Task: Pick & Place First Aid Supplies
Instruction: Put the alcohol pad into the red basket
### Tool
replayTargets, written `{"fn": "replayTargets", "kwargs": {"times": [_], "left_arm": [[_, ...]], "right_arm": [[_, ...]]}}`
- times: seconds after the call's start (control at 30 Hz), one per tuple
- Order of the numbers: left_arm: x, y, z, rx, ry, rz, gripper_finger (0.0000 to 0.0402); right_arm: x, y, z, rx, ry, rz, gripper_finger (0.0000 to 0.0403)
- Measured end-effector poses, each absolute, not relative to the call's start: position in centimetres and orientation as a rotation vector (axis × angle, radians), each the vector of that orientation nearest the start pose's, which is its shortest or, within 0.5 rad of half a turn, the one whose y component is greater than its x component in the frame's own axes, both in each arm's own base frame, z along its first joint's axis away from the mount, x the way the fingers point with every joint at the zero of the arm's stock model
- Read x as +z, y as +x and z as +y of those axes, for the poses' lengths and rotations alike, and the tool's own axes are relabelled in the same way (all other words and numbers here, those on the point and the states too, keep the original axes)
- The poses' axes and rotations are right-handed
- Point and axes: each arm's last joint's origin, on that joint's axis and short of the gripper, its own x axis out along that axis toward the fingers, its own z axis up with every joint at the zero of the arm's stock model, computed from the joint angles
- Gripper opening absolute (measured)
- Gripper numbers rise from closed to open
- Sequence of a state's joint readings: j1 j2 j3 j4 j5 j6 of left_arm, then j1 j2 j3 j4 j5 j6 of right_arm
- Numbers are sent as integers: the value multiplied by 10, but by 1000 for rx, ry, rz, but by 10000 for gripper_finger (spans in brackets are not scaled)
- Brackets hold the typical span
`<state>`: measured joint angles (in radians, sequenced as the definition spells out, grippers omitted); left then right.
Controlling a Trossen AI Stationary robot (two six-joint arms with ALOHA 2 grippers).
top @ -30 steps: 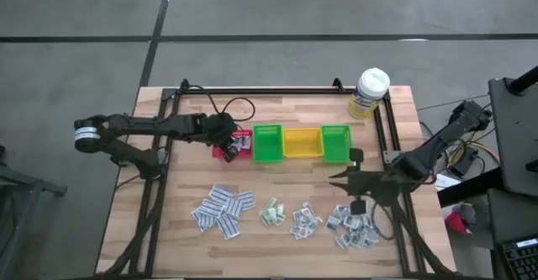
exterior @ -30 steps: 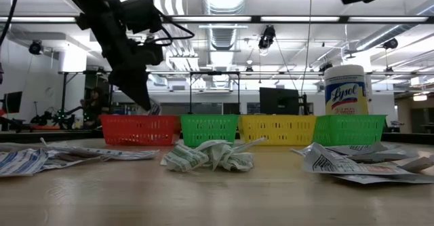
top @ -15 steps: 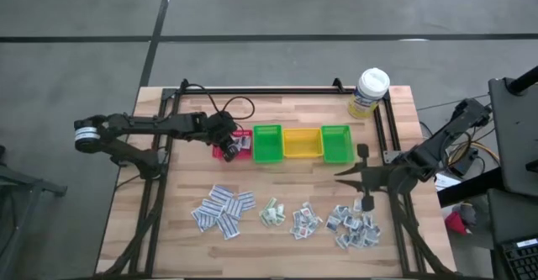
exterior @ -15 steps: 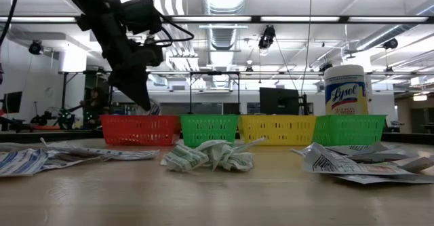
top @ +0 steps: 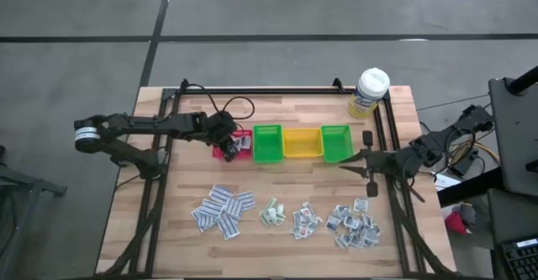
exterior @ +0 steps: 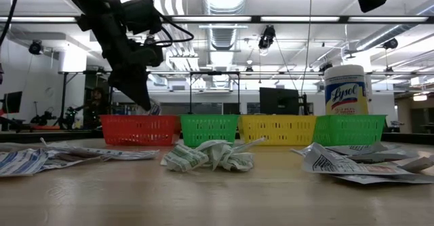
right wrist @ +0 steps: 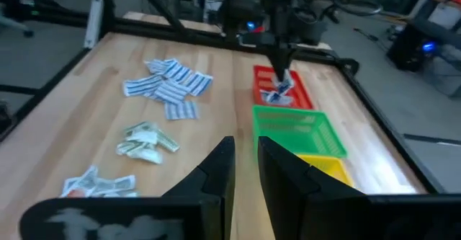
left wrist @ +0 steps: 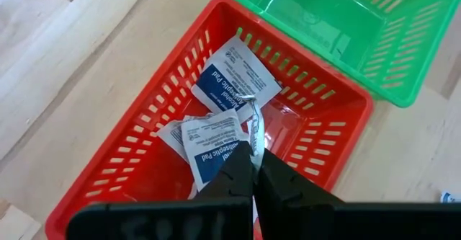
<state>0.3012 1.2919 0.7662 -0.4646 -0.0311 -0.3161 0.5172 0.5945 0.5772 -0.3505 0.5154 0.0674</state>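
Note:
My left gripper hovers over the red bin at the left end of the bin row, shut on a thin white packet. Two blue-printed packets lie flat on the red bin's floor. Loose first aid packets lie on the wood toward the near edge in piles. My right gripper hangs above the table by the near edge of the right green bin. It points toward the table's left, and its fingers stand a narrow gap apart with nothing seen between them. My left gripper pinches a white packet between its two fingertips. The packet shows edge-on as a narrow strip sticking out past the tips. The fingers slant down from the table's left. The packet hangs inside the red bin, just over the packets lying there.
The row continues to the right with a green bin and a yellow bin before the right green bin. A white-capped bottle stands at the far right corner. Black frame rails run along the far and side edges.
My right gripper has drawn away from the near right pile, toward the table's far and right edges, and now sits beside the right green bin. My left gripper has kept still over the red bin.

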Motion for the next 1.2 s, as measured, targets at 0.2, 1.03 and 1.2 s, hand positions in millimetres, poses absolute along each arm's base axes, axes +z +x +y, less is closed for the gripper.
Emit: {"fn": "replayTargets", "kwargs": {"times": [0.2, 1.03, 1.2], "left_arm": [[205, 231, 73, 467, -434, 929, 0], [185, 244, 78, 513, -484, 962, 0], [185, 244, 78, 514, -483, 962, 22]], "right_arm": [[268, 119, 52, 65, -91, 206, 59], [264, 112, 48, 70, -59, 169, 59], [264, 112, 48, 70, -60, 169, 59]]}}
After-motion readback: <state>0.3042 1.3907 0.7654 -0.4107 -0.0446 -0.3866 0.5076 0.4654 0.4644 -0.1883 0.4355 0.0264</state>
